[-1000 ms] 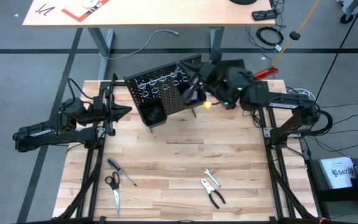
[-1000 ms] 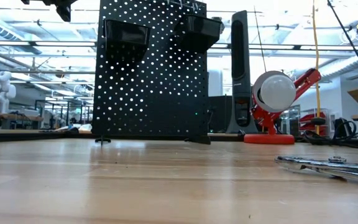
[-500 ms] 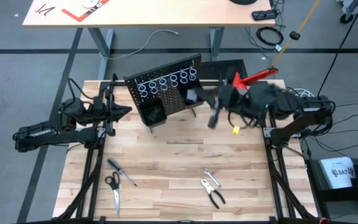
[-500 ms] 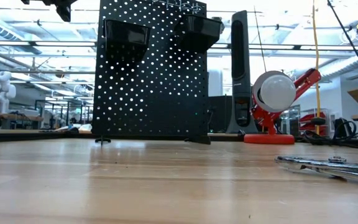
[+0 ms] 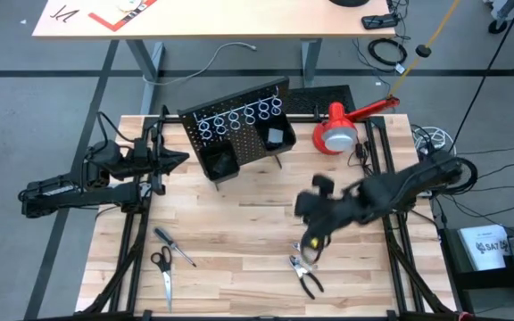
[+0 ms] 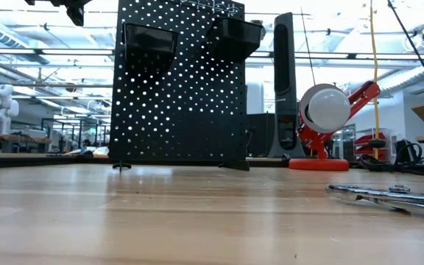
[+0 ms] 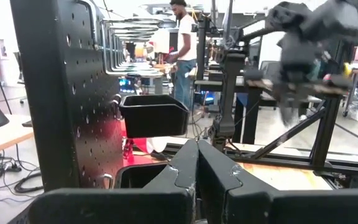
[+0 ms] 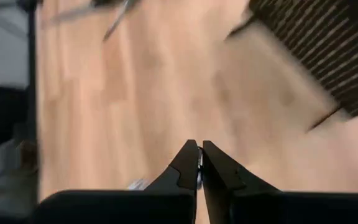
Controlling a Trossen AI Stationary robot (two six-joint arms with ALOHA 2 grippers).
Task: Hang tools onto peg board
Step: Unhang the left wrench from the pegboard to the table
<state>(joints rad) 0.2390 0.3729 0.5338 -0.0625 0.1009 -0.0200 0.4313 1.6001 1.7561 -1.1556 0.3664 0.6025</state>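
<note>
No tool hangs on the peg board yet, so by the look of things the whole job is still ahead. The board, a black perforated metal panel, stands upright near the back of the pale wooden plank desk; a row of silver wire rings runs along its upper edge with nothing in them, and two black box bins jut from its face. The tools all lie flat at the near side of the desk: a thin screwdriver and black-handled scissors toward the left, and black-handled pliers beside a small silver wrench toward the right. The right pincer hovers over the desk just above the wrench and pliers, its dark fingers pressed together with nothing between them, so a pick-up there seems the likely first step, and it will have to open before it can take hold. The left pincer waits at the desk's left edge beside the board, likewise closed and empty. A red-and-white lamp with a round glossy shade sits to the right of the board's right end.
</note>
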